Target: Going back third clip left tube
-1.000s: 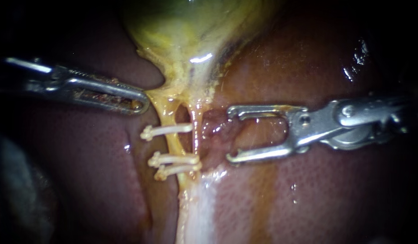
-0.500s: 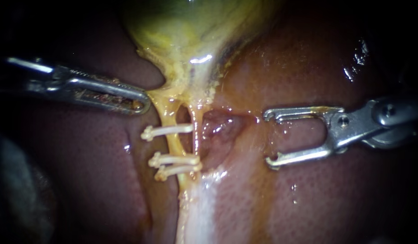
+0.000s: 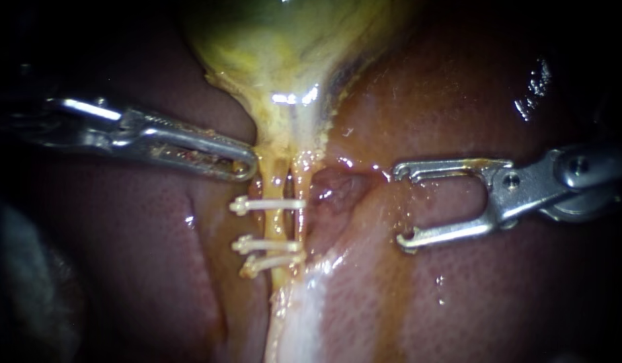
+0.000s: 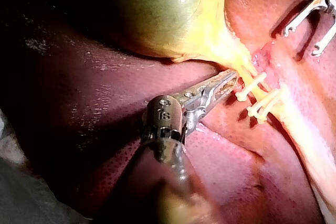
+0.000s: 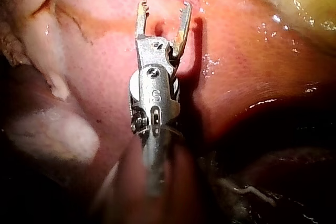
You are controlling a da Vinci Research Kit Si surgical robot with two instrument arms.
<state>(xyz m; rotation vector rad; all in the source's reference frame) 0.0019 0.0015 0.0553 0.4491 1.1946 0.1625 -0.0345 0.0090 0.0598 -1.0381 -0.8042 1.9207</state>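
Three clips (image 3: 267, 204), two tubes (image 3: 278, 225), two instruments (image 3: 247, 165) (image 3: 399, 206)

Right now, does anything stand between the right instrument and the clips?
Nothing blocks it: only liver with a red bump lies between the right instrument's open jaws and the three clips.

Shows the left instrument (image 4: 233, 77) with its tip touching the yellow neck of the green gallbladder (image 4: 168, 9), just beside three white clips (image 4: 262, 106) across a yellow tube (image 4: 258, 94) on the liver (image 4: 231, 161), and beyond them the right instrument (image 4: 302, 43), pincer spread apart.
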